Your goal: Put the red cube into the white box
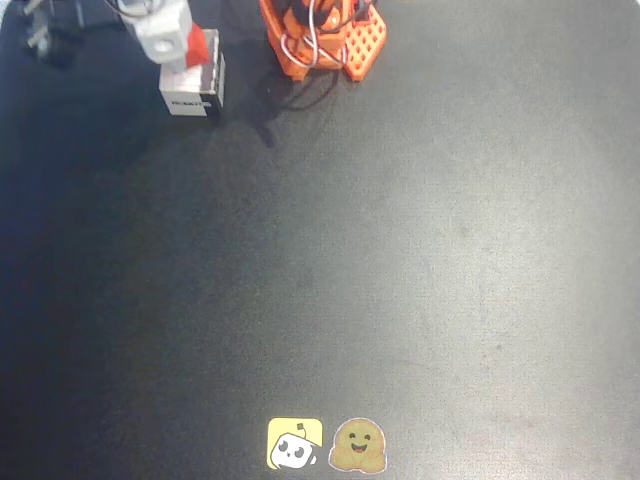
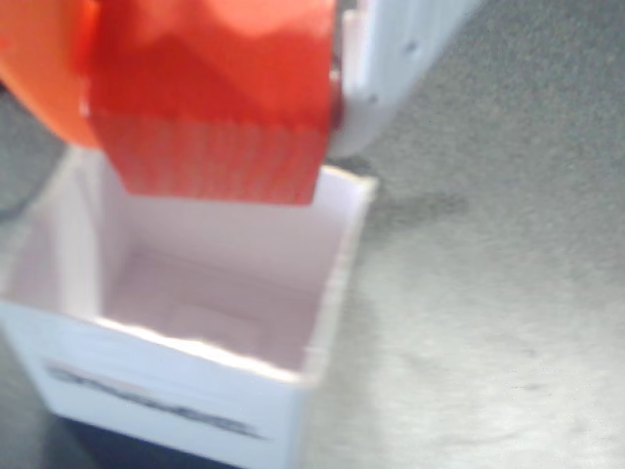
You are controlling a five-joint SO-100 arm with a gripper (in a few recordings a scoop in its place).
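Observation:
The red cube (image 2: 210, 107) hangs just over the open top of the white box (image 2: 59, 264), close to its far wall. My gripper (image 2: 210, 132) is shut on it, an orange finger (image 2: 39, 78) on the left and a white finger (image 2: 391, 68) on the right. The box is empty inside, and a dark printed label runs along its near wall. In the overhead view the box (image 1: 190, 95) stands at the top left of the dark table. There the cube (image 1: 198, 46) sits above its far edge, held in my gripper (image 1: 183, 45).
The arm's orange base (image 1: 325, 40) stands at the top centre, right of the box. Two stickers, one yellow (image 1: 295, 445) and one brown (image 1: 358, 446), lie at the front edge. A dark object (image 1: 45, 40) sits in the top left corner.

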